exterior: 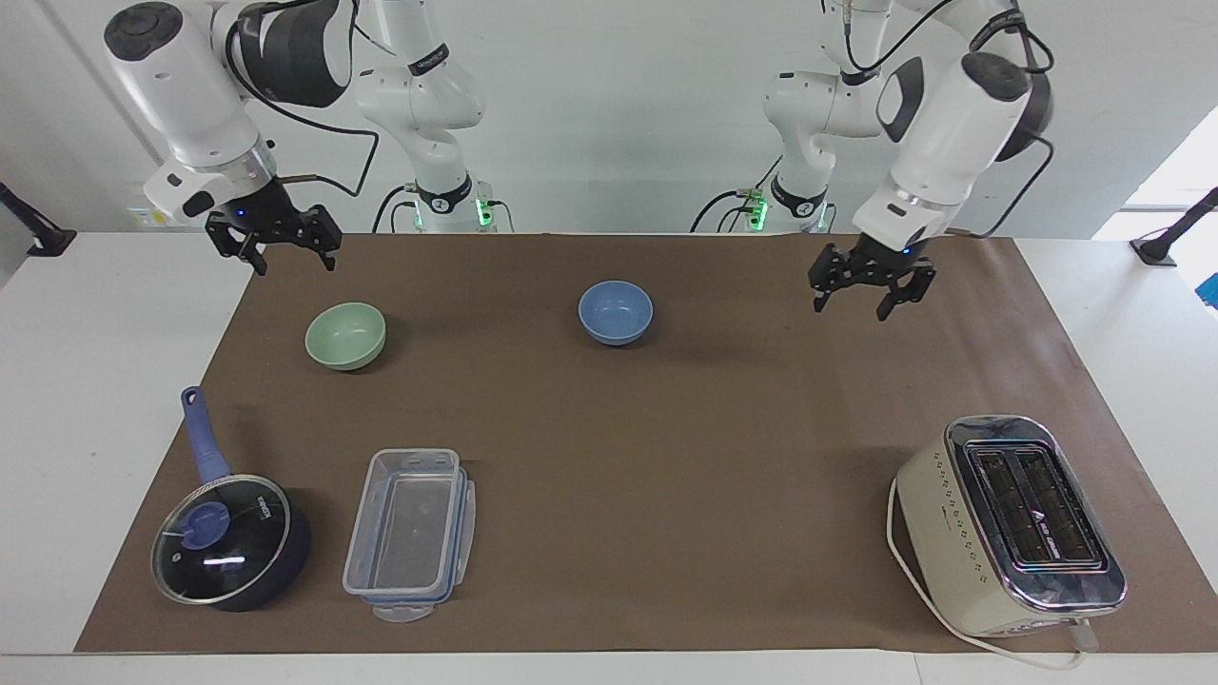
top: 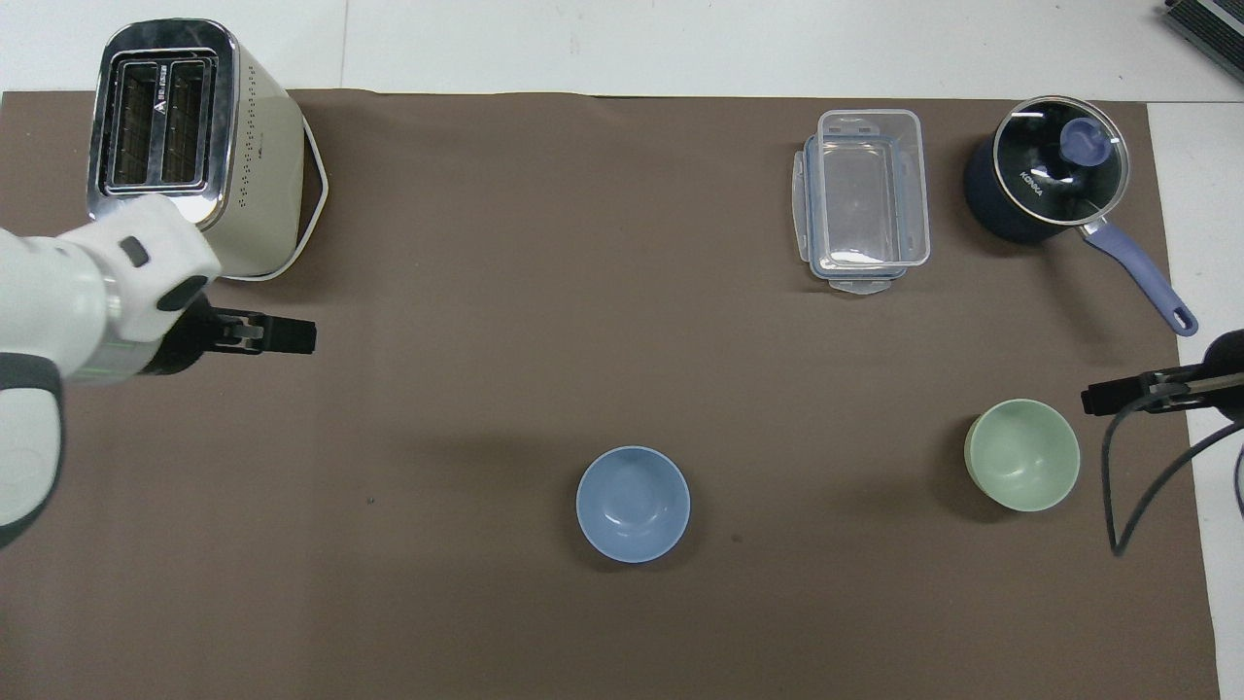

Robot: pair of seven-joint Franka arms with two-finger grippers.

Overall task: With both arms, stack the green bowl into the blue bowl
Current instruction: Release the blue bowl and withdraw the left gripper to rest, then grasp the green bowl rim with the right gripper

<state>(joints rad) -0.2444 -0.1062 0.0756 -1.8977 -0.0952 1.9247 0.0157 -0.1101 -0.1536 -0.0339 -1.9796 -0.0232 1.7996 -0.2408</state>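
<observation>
The green bowl (exterior: 345,335) stands upright on the brown mat toward the right arm's end; it also shows in the overhead view (top: 1021,455). The blue bowl (exterior: 616,311) stands upright near the mat's middle, also in the overhead view (top: 633,504). Both bowls are empty and well apart. My right gripper (exterior: 295,265) is open and empty, in the air over the mat's edge beside the green bowl (top: 1103,399). My left gripper (exterior: 853,307) (top: 292,335) is open and empty, raised over bare mat toward the left arm's end, clear of the blue bowl.
A cream toaster (exterior: 1009,523) stands farthest from the robots at the left arm's end. A clear plastic container (exterior: 411,533) and a dark blue saucepan with glass lid (exterior: 224,538) stand farther from the robots than the green bowl.
</observation>
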